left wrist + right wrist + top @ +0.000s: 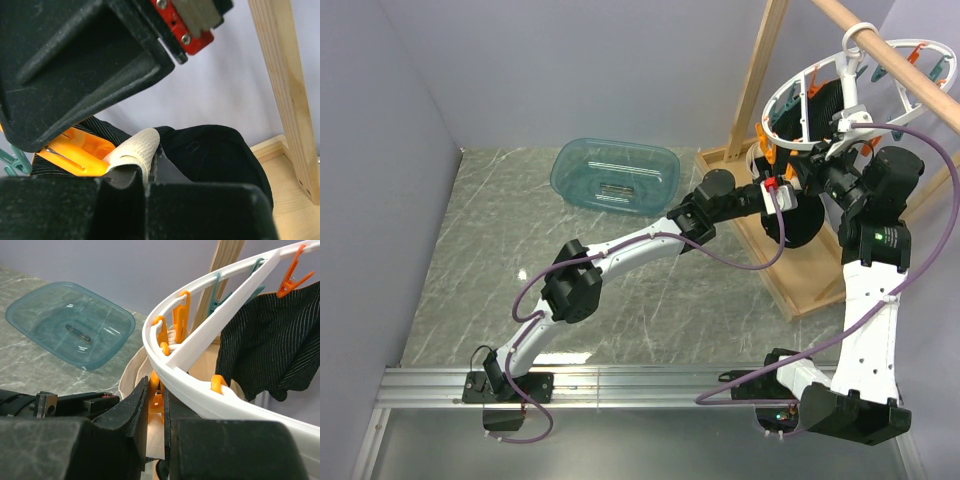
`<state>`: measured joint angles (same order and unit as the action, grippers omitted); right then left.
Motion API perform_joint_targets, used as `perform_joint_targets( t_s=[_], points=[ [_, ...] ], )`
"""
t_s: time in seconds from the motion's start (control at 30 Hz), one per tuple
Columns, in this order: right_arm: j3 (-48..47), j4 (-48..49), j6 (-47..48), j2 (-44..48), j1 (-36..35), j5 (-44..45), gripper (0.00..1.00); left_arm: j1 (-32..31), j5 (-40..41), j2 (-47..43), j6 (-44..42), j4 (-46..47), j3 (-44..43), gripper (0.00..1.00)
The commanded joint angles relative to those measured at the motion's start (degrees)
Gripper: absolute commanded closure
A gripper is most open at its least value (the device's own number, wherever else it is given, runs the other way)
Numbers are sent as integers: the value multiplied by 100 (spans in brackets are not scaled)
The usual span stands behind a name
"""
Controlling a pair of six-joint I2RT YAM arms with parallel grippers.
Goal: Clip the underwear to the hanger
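Above the far right corner of the bench (520,250), the hanger (250,410) hangs from a wooden pole (910,70). The underwear (210,155) hangs just under its ring, its cream waistband (135,147) pinched in the left gripper (782,195). The right gripper (156,412) is closed narrowly around an orange clip (155,395).

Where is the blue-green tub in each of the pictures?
Top external: the teal tub is in the upper middle, left of the wooden post.
Left wrist: the tub is not in it; the wooden post stands at the right edge.
Right wrist: the tub is upper left, the wooden post at the top.
Shared landmark: the wooden post.
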<state>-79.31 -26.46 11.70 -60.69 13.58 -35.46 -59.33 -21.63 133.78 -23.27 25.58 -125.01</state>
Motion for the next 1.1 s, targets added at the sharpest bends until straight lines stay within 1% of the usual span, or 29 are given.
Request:
perform_joint_targets(
  t_s=[0.0,0.23,1.0,1.03,1.07],
  points=[
    [3,-1230,262,-101,-295,-453,100,-35,-96,-71,-90,263,-305,99],
    [12,-1283,578,-14,-444,-102,100,-35,-96,-62,-108,219,-313,99],
    [82,-1555,930,-40,-594,136,100,-26,1,-62,-178,404,-278,99],
    [65,-1564,930,-57,-602,145,100,-26,9,-71,-178,404,-270,99],
    [38,-1608,913,-66,-603,145,94,-17,1,-71,-161,404,-278,99]
  ],
)
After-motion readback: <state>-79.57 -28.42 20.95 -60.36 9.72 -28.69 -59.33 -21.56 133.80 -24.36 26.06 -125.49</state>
